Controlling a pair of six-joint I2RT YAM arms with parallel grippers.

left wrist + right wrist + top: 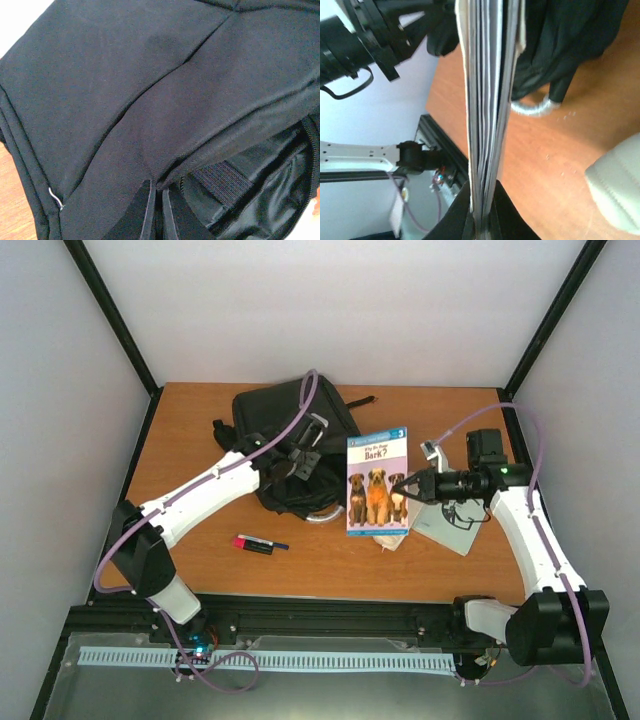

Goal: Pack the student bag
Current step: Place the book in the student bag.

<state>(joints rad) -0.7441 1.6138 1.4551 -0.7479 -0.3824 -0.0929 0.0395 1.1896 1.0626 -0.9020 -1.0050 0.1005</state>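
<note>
Limp student bag (285, 420), right under the left pincer (156, 195), is pinched at its opening's rim, jaws closed on fabric; sagging is expected. A book (377, 480) is clamped in the tightly closed right pincer (482, 210).

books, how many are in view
2: the dog book, clamped by one edge in the right gripper, beside the student bag, and a pale green booklet on the table under that gripper. Edge-on in the right wrist view, the layers could include another thin book; I cannot tell.
</note>
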